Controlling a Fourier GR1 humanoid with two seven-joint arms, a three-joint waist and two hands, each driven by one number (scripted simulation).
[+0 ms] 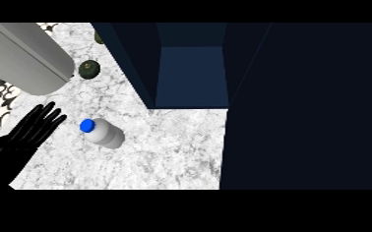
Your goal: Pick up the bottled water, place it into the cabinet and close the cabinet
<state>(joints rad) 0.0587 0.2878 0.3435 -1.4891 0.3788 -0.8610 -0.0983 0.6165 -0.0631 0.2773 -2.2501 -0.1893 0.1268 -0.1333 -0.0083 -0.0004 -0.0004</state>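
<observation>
A clear water bottle [106,133] with a blue cap [87,125] stands on the white marble counter [167,147], left of centre. My left hand [33,128] rests open at the left edge, fingers straight and pointing up and right, a short gap away from the bottle. The dark blue cabinet [190,73] stands open behind the bottle, its inside showing as a lighter blue recess. Its open door [298,108] fills the right side of the view. My right hand is not visible.
A large grey cylinder [29,59] lies at the upper left. A small dark green round object [88,69] sits beside it, and another [98,38] shows partly by the cabinet's left wall.
</observation>
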